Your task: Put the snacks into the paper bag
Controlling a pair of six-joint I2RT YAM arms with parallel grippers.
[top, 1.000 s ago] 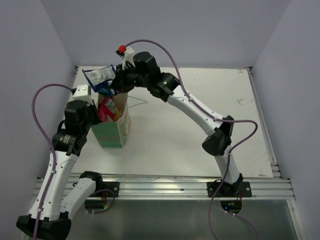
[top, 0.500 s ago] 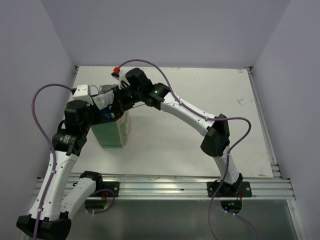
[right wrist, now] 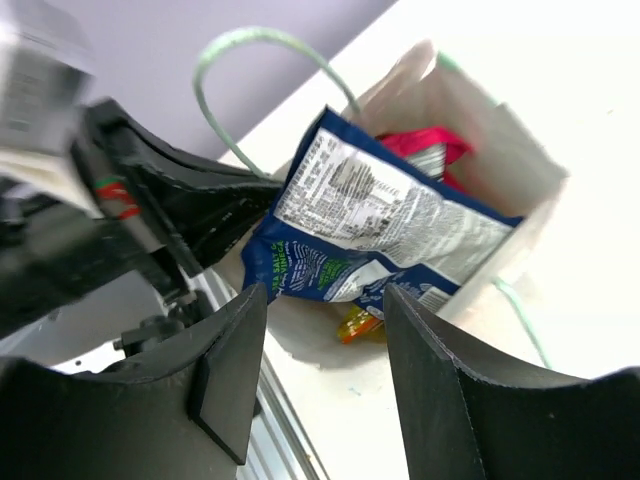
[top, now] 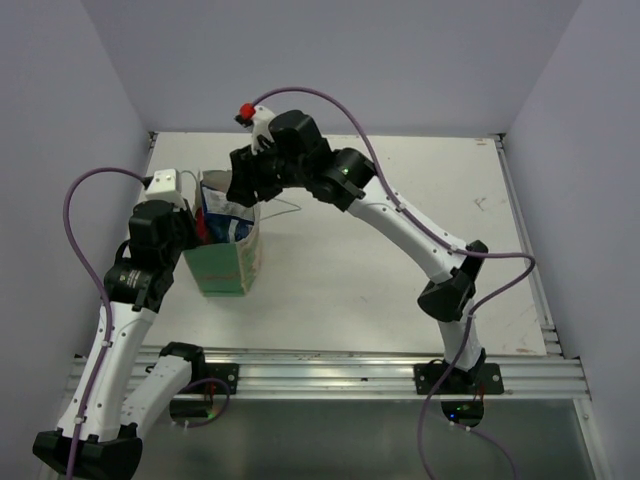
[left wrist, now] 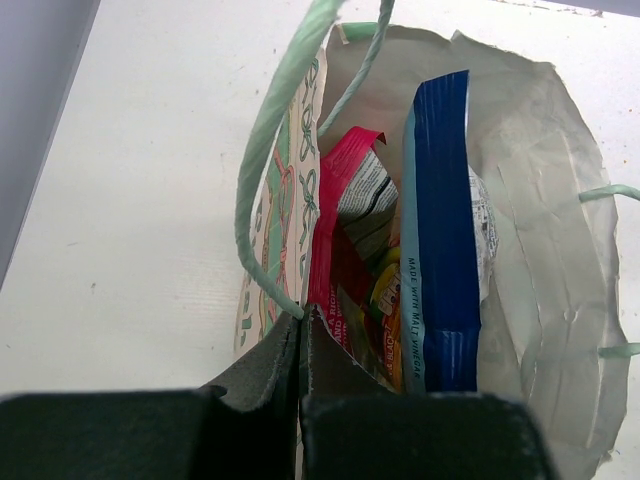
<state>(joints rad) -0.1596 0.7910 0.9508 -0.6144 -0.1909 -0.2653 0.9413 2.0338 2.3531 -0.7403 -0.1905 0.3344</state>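
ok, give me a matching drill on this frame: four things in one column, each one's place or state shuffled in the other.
Things
1. left claw
2. right claw
3. blue packet
4. pink packet

Places or states
A. open, above the bag
B. standing on edge in the middle of the bag
C. shut on the bag's rim
D. crumpled in the bag, next to the pinched wall

Pairs: 1-C, 2-A, 3-B, 4-D
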